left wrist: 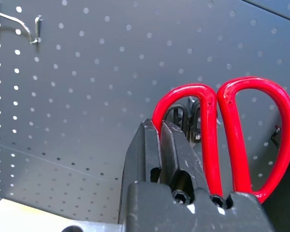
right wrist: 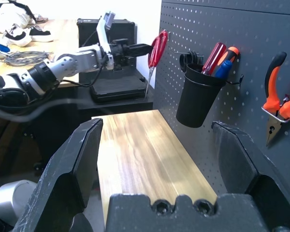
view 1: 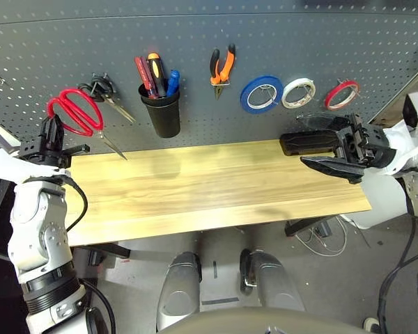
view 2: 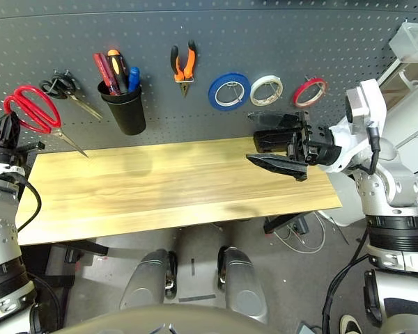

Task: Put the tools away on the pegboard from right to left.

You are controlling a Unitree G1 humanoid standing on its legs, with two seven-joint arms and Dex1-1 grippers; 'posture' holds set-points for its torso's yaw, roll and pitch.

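The red-handled scissors (view 1: 75,111) are held up in front of the pegboard (view 1: 279,35) at its left, blades pointing down. My left gripper (view 1: 53,125) is shut on the edge of one handle loop (left wrist: 159,108). To the right on the board are the red-handled screwdriver (view 1: 143,75) in the black cup holder (view 1: 161,111), the orange-and-black pliers (view 1: 221,67) on a hook, and the thin red tape ring (view 1: 341,94) at the far right. My right gripper (view 1: 301,141) hovers open and empty over the right end of the table, below the tape rolls.
Black-handled scissors (view 1: 101,89) hang just beside the red ones. Blue (view 1: 261,94) and white (view 1: 298,92) tape rolls hang between pliers and red ring. A free hook (left wrist: 19,24) sits further left on the board. The wooden tabletop (view 1: 209,188) runs below.
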